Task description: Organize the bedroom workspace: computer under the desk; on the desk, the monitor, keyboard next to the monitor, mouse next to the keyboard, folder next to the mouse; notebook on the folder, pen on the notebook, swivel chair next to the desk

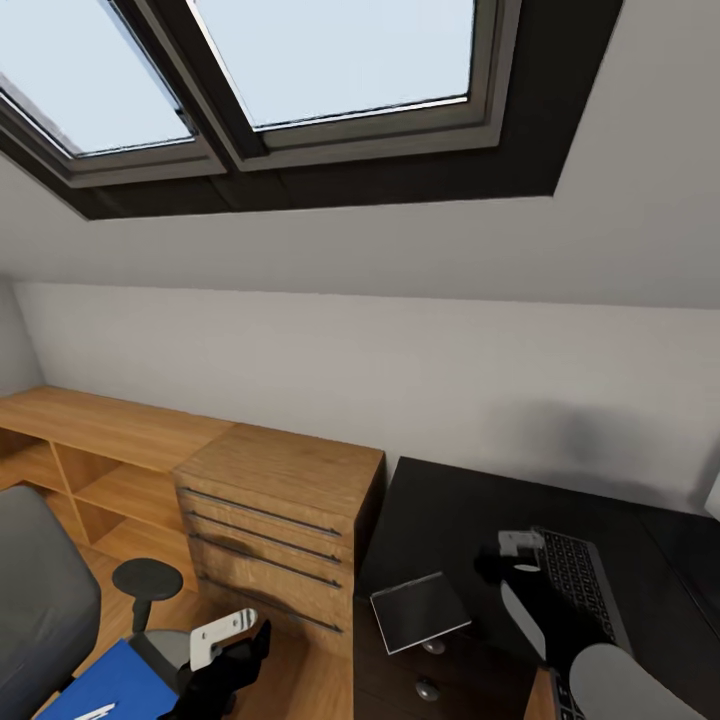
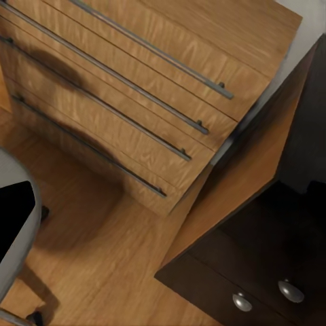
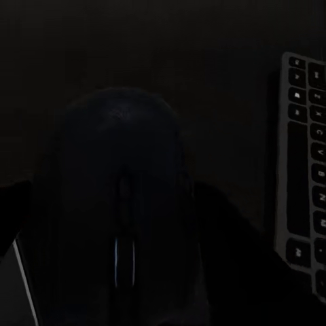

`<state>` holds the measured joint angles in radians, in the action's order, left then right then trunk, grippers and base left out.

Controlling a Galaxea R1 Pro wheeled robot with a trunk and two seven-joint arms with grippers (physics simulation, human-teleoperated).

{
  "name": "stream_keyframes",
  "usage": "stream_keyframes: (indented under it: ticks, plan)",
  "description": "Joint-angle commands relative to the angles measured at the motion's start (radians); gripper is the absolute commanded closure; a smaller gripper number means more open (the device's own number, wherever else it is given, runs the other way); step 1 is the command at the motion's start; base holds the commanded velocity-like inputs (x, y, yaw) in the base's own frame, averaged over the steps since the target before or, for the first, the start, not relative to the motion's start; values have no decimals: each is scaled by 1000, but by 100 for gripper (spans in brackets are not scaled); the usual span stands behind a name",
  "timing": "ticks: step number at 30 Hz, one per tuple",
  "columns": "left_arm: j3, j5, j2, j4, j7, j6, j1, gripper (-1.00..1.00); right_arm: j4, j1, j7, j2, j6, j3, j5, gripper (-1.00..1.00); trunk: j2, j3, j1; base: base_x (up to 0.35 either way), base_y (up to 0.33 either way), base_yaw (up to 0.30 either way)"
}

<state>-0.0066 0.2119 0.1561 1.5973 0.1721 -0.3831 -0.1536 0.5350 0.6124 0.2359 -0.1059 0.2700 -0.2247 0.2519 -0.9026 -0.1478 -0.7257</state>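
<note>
mouse (image 3: 122,210) apparently between right gripper's (image 1: 505,568) jaws | keyboard (image 1: 582,585) beside | left gripper (image 1: 235,650) spread unclear

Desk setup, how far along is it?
Done: the keyboard lies on the desk. In hand: the right gripper is over the mouse beside the keyboard; grip unclear. Left: the blue folder lies on the swivel chair, and the notebook sits on the desk, unstacked.
</note>
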Motion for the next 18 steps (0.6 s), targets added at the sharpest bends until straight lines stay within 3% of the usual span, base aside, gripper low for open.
stream_keyframes:
  ticks: [1, 10, 16, 18]
  plan:
    - [-1, 11, 0, 2, 7, -4, 0, -100, -15, 1, 10, -1, -8, -8, 13, 100, -8, -5, -4, 0, 0, 0]
    - [-23, 10, 1, 3, 9, -3, 0, -100, -54, 21, 8, -3, -25, -8, 13, 100, -71, -33, -39, 0, 0, 0]
    - [-39, 10, 1, 3, 10, -2, 0, -100, -267, 241, 6, -6, -25, -7, 14, 100, -113, -52, -62, 0, 0, 0]
    - [-40, 10, 0, 3, 10, -1, 0, -100, -284, 258, 5, -6, -25, -7, 17, 100, -127, -58, -69, 0, 0, 0]
